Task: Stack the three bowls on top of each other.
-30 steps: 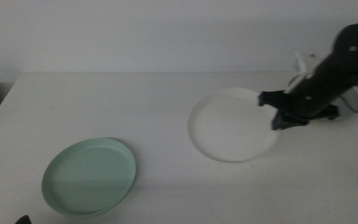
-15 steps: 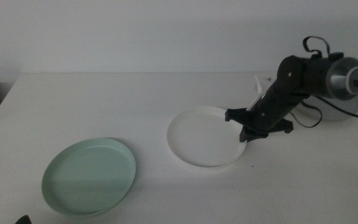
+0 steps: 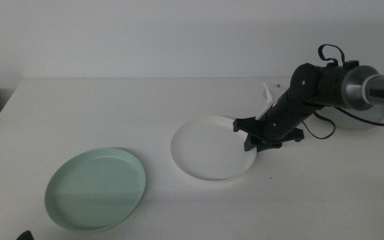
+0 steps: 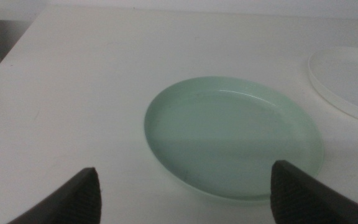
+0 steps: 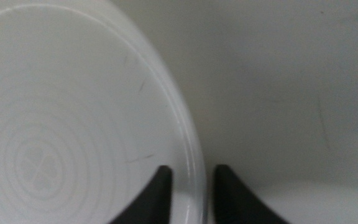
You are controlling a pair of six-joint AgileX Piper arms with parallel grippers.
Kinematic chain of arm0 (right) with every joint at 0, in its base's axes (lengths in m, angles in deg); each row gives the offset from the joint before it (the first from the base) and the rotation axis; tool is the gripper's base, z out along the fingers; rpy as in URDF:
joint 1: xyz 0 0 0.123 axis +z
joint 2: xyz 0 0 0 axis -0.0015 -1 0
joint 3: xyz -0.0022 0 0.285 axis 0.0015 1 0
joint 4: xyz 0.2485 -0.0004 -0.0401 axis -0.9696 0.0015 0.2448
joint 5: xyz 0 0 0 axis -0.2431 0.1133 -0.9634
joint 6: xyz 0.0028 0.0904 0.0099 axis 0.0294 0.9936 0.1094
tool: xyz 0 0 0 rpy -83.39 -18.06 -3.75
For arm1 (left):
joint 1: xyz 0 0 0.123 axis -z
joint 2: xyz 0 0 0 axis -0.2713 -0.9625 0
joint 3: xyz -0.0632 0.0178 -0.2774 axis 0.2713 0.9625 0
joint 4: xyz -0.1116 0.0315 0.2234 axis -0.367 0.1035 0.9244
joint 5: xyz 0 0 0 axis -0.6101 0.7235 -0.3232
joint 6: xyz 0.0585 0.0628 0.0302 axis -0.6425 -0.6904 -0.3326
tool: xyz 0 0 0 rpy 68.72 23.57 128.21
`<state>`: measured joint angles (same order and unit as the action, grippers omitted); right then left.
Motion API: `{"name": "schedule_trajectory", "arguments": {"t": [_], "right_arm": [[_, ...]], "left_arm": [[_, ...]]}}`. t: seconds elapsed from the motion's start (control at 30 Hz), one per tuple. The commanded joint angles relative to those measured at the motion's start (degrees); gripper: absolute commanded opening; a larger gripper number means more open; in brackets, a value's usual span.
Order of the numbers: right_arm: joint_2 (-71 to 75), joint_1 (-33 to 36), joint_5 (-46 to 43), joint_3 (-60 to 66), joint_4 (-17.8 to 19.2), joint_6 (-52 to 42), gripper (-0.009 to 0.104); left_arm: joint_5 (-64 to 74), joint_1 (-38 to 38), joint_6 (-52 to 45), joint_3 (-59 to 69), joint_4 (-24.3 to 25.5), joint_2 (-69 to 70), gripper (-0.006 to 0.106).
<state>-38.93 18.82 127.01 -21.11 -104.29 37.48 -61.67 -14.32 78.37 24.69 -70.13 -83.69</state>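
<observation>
Evidently the right gripper (image 3: 253, 137) is letting go of the white bowl's (image 3: 209, 148) rim after carrying it toward the mint green bowl (image 3: 95, 189), left gripper (image 4: 185, 186) spread.

The grey bowl (image 3: 369, 115) is mostly hidden behind the right arm (image 3: 332, 87).

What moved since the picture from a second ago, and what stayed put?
The right gripper, its jaws closed on the rim of the white bowl, carried that bowl leftward across the table toward the mint green bowl. It is now letting go of the rim. The mint green bowl stayed where it was, and the left gripper stayed waiting, open, near it.
</observation>
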Motion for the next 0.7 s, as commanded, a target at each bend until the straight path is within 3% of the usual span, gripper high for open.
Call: {"name": "schedule_trajectory", "arguments": {"t": [0.0, 0.13, 0.23, 0.4, 0.67], "right_arm": [[4.67, -0.02, -1.32, -1.41, 0.16, -0.8, 0.034], [10.51, -0.85, -1.38, -1.41, 2.43, -0.8, 0.055], [15.98, -2.58, -1.31, -1.49, 7.44, -0.42, 0.061], [22.18, -9.04, 1.5, -4.19, 13.2, 2.02, 0.061], [18.62, -23.56, 9.06, -15.99, 15.18, -1.15, 0.061]], "left_arm": [[-4.18, 0.05, 0.61, 0.32, -0.66, 0.6, 0.09], [-4.18, 0.05, 0.61, 0.32, -0.66, 0.6, 0.09], [-4.18, 0.05, 0.61, 0.32, -0.66, 0.6, 0.09], [-4.18, 0.05, 0.61, 0.32, -0.66, 0.6, 0.09], [-4.18, 0.05, 0.61, 0.32, -0.66, 0.6, 0.09]]}}
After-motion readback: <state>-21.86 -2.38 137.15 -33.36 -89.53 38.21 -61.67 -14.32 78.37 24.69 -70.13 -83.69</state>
